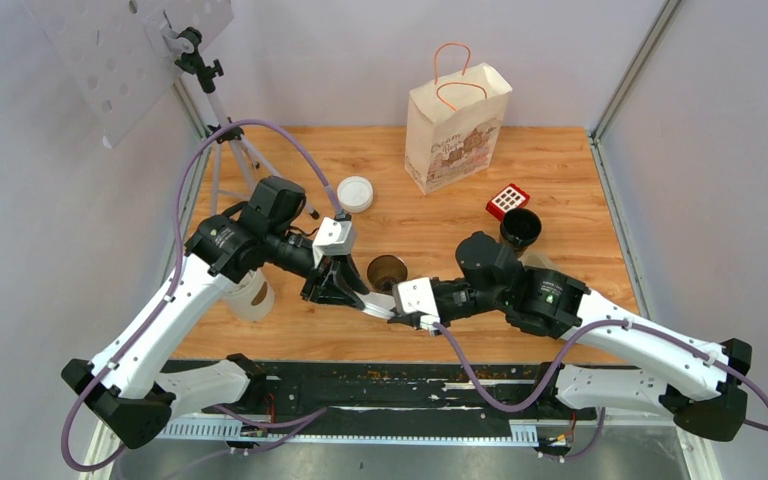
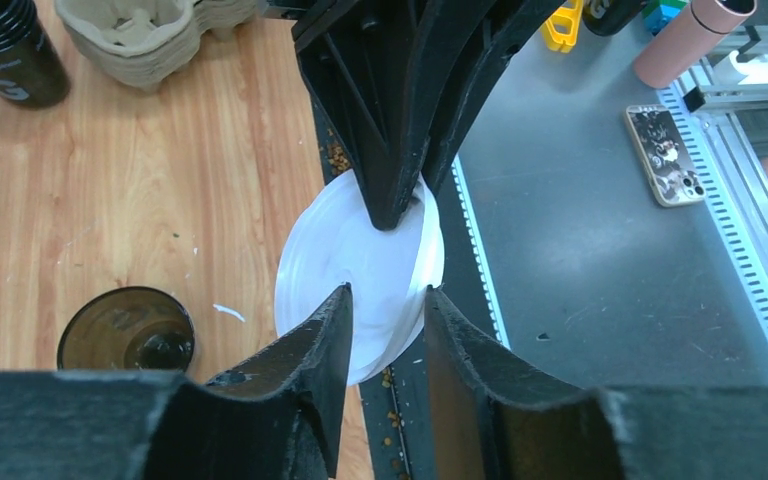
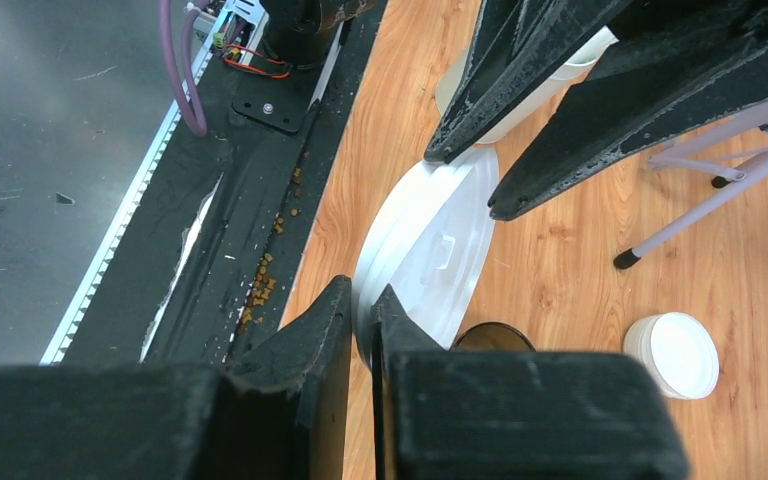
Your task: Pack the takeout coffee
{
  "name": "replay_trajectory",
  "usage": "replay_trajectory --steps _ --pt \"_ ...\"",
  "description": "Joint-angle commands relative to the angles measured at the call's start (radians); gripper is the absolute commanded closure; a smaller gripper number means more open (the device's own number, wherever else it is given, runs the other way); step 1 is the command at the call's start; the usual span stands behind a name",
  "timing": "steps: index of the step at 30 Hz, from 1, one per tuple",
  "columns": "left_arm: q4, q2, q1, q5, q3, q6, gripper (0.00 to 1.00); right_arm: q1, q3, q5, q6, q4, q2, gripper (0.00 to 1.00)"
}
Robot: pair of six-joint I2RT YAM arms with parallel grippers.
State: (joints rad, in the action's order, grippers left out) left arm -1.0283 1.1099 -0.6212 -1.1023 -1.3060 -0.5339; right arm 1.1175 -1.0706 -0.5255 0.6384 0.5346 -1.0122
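No cup with a lid on it shows. A dark brown cup (image 1: 387, 272) stands open near the table's front middle, and also shows in the left wrist view (image 2: 125, 330) and the right wrist view (image 3: 490, 335). A second dark open cup (image 1: 520, 228) stands to its right. My right gripper (image 1: 393, 310) (image 3: 362, 290) is shut on the rim of a white sip lid (image 1: 380, 303) (image 3: 430, 240) (image 2: 320, 270), holding it tilted above the table edge. My left gripper (image 1: 345, 290) (image 2: 385, 295) is open, its fingers straddling the lid's opposite edge.
A paper bag (image 1: 457, 130) with handles stands at the back. White lids (image 1: 355, 194) and a red box (image 1: 508, 200) lie in front of it. A pale cup (image 1: 250, 297) sits under my left arm. A pulp cup carrier (image 2: 150, 35) is beside the second dark cup. A tripod (image 1: 225, 130) stands at the back left.
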Motion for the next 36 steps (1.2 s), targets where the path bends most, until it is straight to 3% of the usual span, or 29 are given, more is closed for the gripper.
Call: replay_trajectory --steps 1,4,7,11,15,19,23,25,29,36 --pt "0.017 -0.004 -0.002 -0.043 0.002 0.026 0.66 -0.004 -0.045 -0.034 0.017 -0.03 -0.005 0.95" --pt "0.041 -0.004 -0.002 -0.04 0.009 0.061 0.86 -0.004 -0.04 -0.024 0.015 -0.031 -0.003 0.94" --pt "0.073 -0.012 -0.004 -0.033 0.018 0.098 1.0 -0.004 -0.024 0.021 -0.002 -0.049 0.009 0.86" --pt "0.177 -0.033 -0.003 0.044 0.046 0.225 1.0 -0.008 0.039 0.125 -0.049 -0.121 0.064 0.66" --pt "0.335 -0.063 -0.002 0.188 0.088 0.459 1.0 -0.007 0.118 0.211 -0.115 -0.206 0.155 0.28" --pt "0.48 -0.077 -0.002 0.312 0.113 0.732 1.0 -0.007 0.234 0.269 -0.156 -0.382 0.281 0.1" --pt "0.633 -0.09 -0.002 0.434 0.128 1.022 1.0 -0.006 0.337 0.389 -0.17 -0.613 0.344 0.08" --pt "0.723 -0.111 -0.003 0.497 0.15 1.168 1.0 -0.006 0.362 0.431 -0.166 -0.702 0.34 0.02" --pt "0.936 -0.174 -0.003 0.582 0.208 1.408 1.0 -0.006 0.388 0.464 -0.14 -0.865 0.303 0.01" --pt "1.118 -0.271 -0.003 0.691 0.296 1.657 1.0 -0.005 0.367 0.505 -0.16 -1.028 0.21 0.0"
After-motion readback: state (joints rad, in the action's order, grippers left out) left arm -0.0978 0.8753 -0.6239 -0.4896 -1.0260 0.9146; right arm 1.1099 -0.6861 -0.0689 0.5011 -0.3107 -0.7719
